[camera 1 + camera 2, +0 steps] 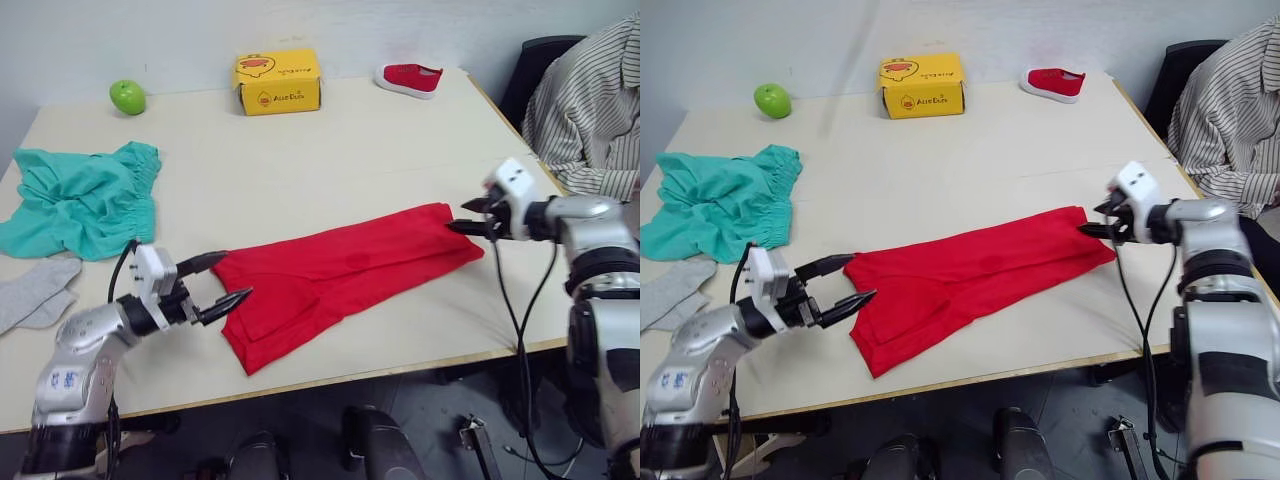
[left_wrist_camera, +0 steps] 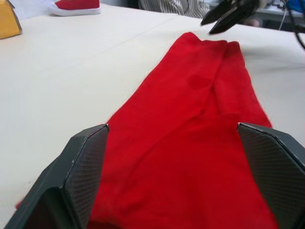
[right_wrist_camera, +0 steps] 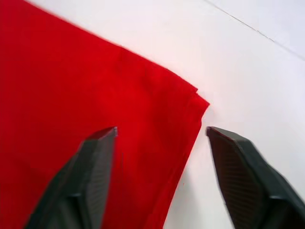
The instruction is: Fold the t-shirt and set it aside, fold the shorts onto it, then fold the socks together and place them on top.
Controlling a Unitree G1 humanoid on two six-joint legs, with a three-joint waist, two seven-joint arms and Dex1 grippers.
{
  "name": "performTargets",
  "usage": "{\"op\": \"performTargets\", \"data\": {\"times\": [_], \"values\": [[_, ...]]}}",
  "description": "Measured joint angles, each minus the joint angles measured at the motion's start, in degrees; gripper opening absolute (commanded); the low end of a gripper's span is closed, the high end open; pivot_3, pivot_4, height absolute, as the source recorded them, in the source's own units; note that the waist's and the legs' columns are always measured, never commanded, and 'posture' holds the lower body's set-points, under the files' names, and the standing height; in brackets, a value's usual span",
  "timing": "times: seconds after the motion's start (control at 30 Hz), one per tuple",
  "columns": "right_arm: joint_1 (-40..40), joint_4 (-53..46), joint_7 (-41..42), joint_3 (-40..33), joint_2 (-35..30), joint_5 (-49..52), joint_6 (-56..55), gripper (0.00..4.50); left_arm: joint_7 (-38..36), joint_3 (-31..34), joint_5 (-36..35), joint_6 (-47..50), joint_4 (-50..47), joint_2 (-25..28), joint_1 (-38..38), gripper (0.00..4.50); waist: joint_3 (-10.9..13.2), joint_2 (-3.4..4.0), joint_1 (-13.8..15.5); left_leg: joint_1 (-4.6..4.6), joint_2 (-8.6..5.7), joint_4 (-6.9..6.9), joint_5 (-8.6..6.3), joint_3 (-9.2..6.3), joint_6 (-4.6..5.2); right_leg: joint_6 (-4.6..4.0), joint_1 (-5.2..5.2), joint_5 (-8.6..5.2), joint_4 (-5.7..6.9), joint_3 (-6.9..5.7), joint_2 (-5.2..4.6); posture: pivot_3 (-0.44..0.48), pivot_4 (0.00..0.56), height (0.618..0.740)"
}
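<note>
T-shirt (image 1: 340, 280) lies folded lengthwise between both grippers' open fingers (image 1: 215, 262).

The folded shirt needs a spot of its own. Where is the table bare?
The widest bare patch lies mid-table, between the t-shirt, the yellow box and the shorts. Another runs along the right edge below the red shoe. The left end is crowded: shorts, socks and the left gripper.
</note>
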Motion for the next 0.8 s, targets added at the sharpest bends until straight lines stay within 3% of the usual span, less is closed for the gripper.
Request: {"op": "performTargets", "data": {"times": [0.03, 0.13, 0.33, 0.43, 0.6, 0.77, 0.8], "values": [[2.2, -4.6, 2.5, -0.4, -1.5, 1.7, 6.1, 4.46, -1.2, -1.4, 0.9, -0.1, 2.5, 0.5, -2.7, 4.50, 0.0, 0.00, 0.0, 0.00, 0.00, -0.02, 0.00, 0.00, 0.00, 0.01, 0.00, 0.00, 0.00, -0.01, -0.02, 0.000, 0.150, 0.740], [13.4, -24.5, 6.4, -3.1, -5.5, 9.0, 30.1, 4.46, -6.4, -6.1, 4.5, -1.1, 12.8, 1.8, -11.8, 4.50, 0.0, 0.00, 1.0, -0.19, -0.02, 0.02, -0.01, -0.14, -0.02, 0.00, -0.11, 0.00, -0.03, -0.11, -0.01, 0.000, 0.150, 0.740], [31.2, -55.0, -1.4, -12.3, -4.8, 20.5, 59.6, 4.46, -11.9, -13.3, 13.4, -6.2, 37.6, 0.3, -30.9, 4.50, 0.0, -0.01, 1.9, -0.76, -0.14, 0.41, -0.01, 0.04, 0.01, 0.04, -0.82, 0.02, 0.37, -0.43, 0.06, 0.000, 0.150, 0.740], [36.1, -63.0, -8.7, -15.6, 0.2, 22.7, 64.8, 4.46, -13.0, -15.7, 18.0, -10.7, 50.1, -1.8, -39.1, 4.50, 0.0, -0.07, 1.9, -0.85, -0.11, 0.72, -0.07, 0.04, 0.07, 0.09, -0.85, 0.06, 0.44, -0.43, 0.10, 0.000, 0.150, 0.740], [37.2, -69.4, -18.4, -18.7, 6.7, 24.6, 69.4, 4.46, -13.2, -18.5, 24.4, -14.8, 65.2, -4.6, -45.9, 4.50, -0.1, -0.26, 1.3, -0.88, -0.09, 0.85, -0.10, 0.06, 0.14, 0.11, -0.87, 0.11, 0.50, -0.40, 0.12, 0.000, 0.150, 0.740], [36.9, -71.7, -23.0, -17.8, 11.5, 26.0, 68.1, 4.46, -14.6, -18.4, 26.9, -16.5, 70.2, -5.5, -48.6, 4.50, -0.1, -0.35, 1.2, -0.86, -0.09, 0.84, -0.10, 0.06, 0.15, 0.10, -0.86, 0.11, 0.53, -0.39, 0.13, 0.000, 0.150, 0.740], [36.5, -71.4, -24.1, -17.4, 12.6, 25.9, 67.1, 4.49, -14.7, -18.3, 27.1, -16.7, 70.8, -5.7, -48.7, 4.31, -0.1, -0.39, 1.2, -0.84, -0.09, 0.86, -0.10, 0.08, 0.15, 0.10, -0.86, 0.11, 0.55, -0.38, 0.13, 0.000, 0.150, 0.740]]}}
